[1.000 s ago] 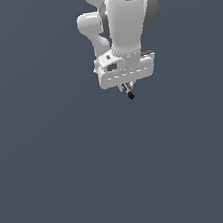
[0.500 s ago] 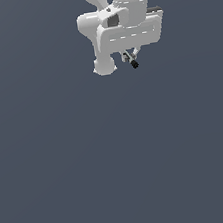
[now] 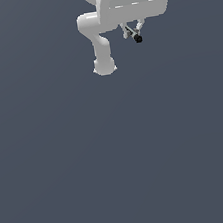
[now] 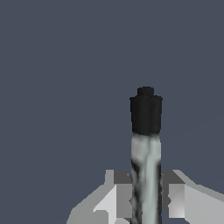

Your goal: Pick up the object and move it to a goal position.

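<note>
The claw (image 3: 133,31) is holding the object (image 3: 135,35), a tiny thin rod like a pen. The claw's two fingers are pulled in close, one on each side of the rod's grey shaft. In the wrist view the grey shaft of the object (image 4: 146,175) runs up between the finger pads (image 4: 176,200), and its black tip sticks out past them.

In the exterior view the arm is near the top edge of the picture, a little toward the exterior view's right. The rod hangs just under the white hand, black tip pointing down. It looks to be up in the air, not lying on the grey surface (image 3: 115,158), but the plain grey gives little to judge height by.

So the picking-up part looks done. What is left is carrying the rod to the goal spot. No mark for the goal shows in either view, so I cannot tell how near it is.
</note>
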### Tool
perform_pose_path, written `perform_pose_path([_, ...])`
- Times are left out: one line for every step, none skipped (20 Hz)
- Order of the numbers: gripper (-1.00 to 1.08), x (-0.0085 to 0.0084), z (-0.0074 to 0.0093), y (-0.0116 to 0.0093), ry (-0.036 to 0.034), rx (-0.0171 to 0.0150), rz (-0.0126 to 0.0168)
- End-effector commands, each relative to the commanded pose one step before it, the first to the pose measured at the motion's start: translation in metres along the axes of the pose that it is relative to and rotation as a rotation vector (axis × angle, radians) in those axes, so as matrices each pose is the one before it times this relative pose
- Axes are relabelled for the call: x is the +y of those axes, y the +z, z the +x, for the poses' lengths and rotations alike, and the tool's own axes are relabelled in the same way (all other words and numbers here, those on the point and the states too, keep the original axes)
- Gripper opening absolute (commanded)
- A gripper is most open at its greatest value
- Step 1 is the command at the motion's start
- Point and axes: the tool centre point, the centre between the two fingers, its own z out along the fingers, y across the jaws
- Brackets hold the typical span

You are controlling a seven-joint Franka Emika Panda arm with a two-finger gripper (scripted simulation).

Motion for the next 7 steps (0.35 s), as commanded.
perform_pose_path([-1.0, -0.00227, -0.00239, -0.0099, 0.00023, -0.00115, 0.00007])
perform_pose_path([-1.0, -0.00064, -0.00045, -0.00273, 0.0, 0.0, 0.0])
perform_pose_path([-1.0, -0.00052, -0.0003, -0.00222, 0.0, 0.0, 0.0])
perform_pose_path([-1.0, -0.00041, -0.00018, -0.00171, 0.0, 0.0, 0.0])
perform_pose_path([-1.0, 0.00016, -0.00012, -0.00125, 0.00052, 0.00008, 0.00045])
perform_pose_path([-1.0, -0.00017, -0.00003, -0.00072, 0.0, 0.0, 0.0])
perform_pose_path([-1.0, -0.00006, 0.0, -0.00023, 0.0, 0.0, 0.0])
